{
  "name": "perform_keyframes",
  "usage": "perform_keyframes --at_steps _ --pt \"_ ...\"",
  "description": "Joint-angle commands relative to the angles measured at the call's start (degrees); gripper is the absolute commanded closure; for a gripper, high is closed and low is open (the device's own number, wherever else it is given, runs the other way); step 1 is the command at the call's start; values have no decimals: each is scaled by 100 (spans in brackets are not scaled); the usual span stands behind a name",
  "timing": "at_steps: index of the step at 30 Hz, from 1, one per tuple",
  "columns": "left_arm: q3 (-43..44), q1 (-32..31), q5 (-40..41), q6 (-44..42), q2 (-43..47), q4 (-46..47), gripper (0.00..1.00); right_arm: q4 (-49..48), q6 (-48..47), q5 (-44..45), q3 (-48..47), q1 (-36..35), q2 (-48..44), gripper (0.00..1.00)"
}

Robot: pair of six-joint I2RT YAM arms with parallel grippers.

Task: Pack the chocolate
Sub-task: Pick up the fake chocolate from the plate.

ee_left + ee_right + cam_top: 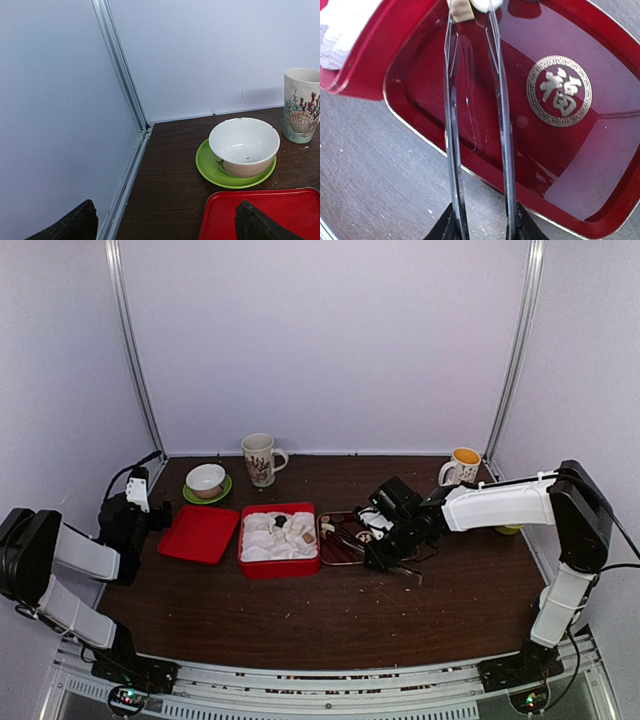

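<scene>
Tongs sit clenched in right pincer, tips at a tan chocolate over dark red tray. Left pincer hangs released by red lid.

From my seat the surface reads as dark brown wood, flecked with pale specks. The lid and box are bright red, and the insert is white and carries chocolate in brown, near-black and cream. The tray is deep glossy red with a round gold emblem framing a gold character. I see a white bowl on a lime-green saucer, a cream mug printed with a tan shell and red coral, and a pale second mug that is orange-yellow inside. The left tool and right tool are black. The tongs are clear, with a tan piece at their tips.
</scene>
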State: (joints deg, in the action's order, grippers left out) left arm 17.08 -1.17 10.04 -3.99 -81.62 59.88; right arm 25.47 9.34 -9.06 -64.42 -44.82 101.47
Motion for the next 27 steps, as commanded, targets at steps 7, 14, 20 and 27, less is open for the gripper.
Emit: perform_keyframes --at_steps 7,14,20,27 --pt "4 39 -56 -32 6 176 2 -61 -114 -138 -457 -71 275 67" --pt "5 39 -55 -24 5 178 2 2 -96 -66 -726 -72 470 67" --pt "5 43 -55 -28 6 182 2 4 -80 -45 -741 -75 467 70" --pt "-1 42 -56 -26 6 170 2 -30 -75 82 -552 -70 111 74"
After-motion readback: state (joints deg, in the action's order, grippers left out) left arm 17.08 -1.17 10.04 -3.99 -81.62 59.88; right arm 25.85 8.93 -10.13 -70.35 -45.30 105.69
